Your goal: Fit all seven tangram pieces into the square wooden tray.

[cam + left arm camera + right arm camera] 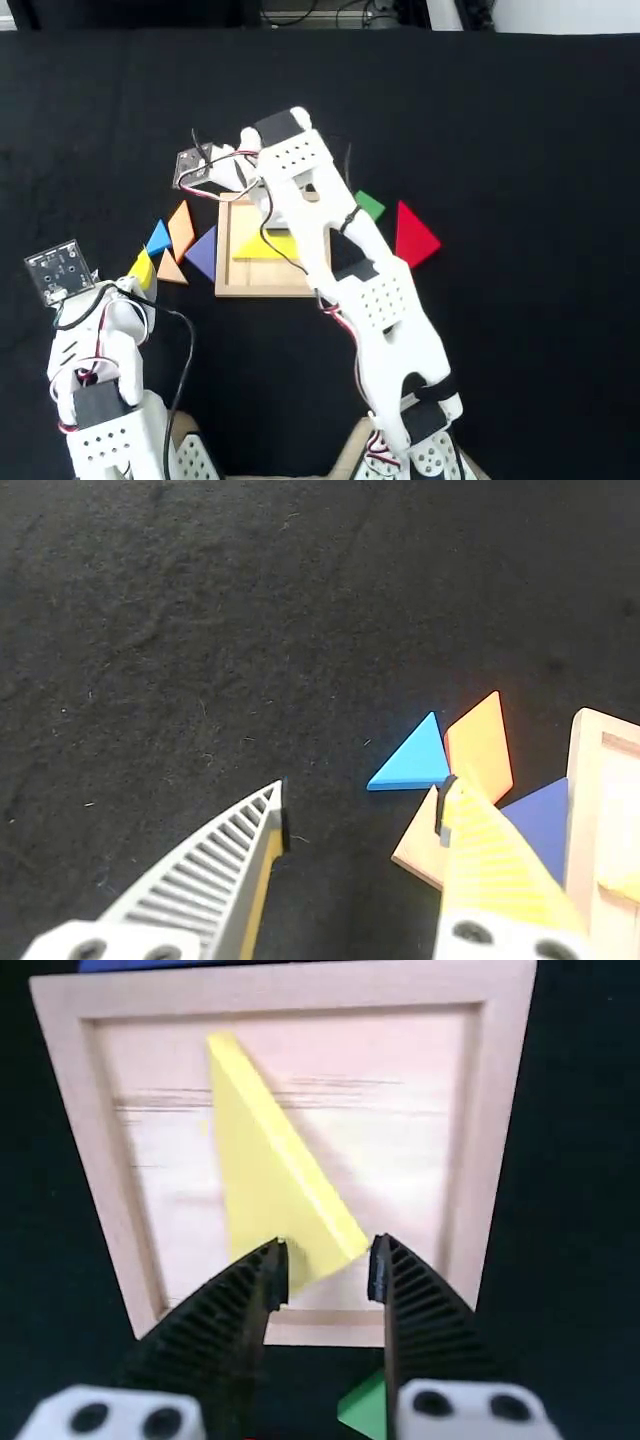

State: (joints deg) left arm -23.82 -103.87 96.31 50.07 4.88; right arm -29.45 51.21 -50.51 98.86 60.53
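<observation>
The square wooden tray (262, 290) sits at the centre of the black worktop (500, 120) and holds 1 piece, the large yellow triangle (262, 247). In the right wrist view 1 long edge of the triangle shows its side face; whether the piece lies flat cannot be determined. The right gripper (325, 1258) is positioned over the tray with its fingers parted, 1 on each side of a corner of the yellow triangle; contact with that corner cannot be confirmed. The green square (370, 205) lies on the worktop just beside the tray, with the red triangle (413, 235) near it on the same side. On the opposite side of the tray, 4 pieces are grouped: the dark blue triangle (204, 253) next to the tray wall, then the orange parallelogram (181, 228), the light blue triangle (158, 239) and the pale orange triangle (170, 269). The left gripper (360, 800) is located at this group with its fingers spread wide and nothing between them; 1 finger overlaps the pale orange triangle in the left wrist view.
</observation>
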